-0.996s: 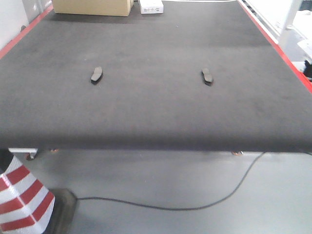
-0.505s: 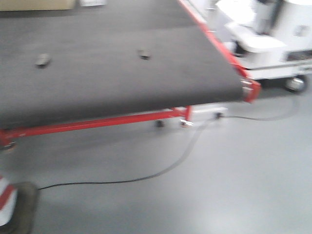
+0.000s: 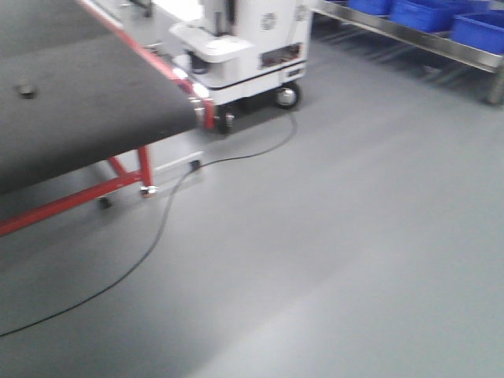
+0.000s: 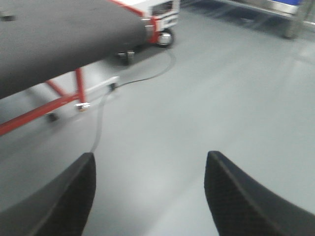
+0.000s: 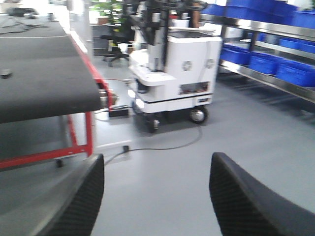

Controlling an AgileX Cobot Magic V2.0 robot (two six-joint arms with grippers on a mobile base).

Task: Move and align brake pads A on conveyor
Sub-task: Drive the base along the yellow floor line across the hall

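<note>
The conveyor point(image 3: 87, 102), a dark belt with a red edge stripe, fills the upper left of the front view. One small dark brake pad A point(image 3: 27, 90) lies on it near the left border. The right wrist view shows the belt point(image 5: 44, 88) at the left, with a pad point(image 5: 6, 73) at its edge. The belt point(image 4: 59, 39) also crosses the top left of the left wrist view. My left gripper point(image 4: 150, 157) is open over bare grey floor, holding nothing. My right gripper point(image 5: 158, 157) is also open and empty above the floor, well away from the belt.
A white wheeled machine point(image 3: 244, 47) stands by the conveyor's end. A black cable point(image 3: 157, 228) runs across the grey floor from under the red frame legs point(image 3: 146, 169). Blue bins point(image 3: 425, 16) sit on a steel rack at the far right.
The whole view has swung to the right. The conveyor slid from the frame's centre to its upper left, only one pad still shows, and the white machine and blue bins came into sight.
</note>
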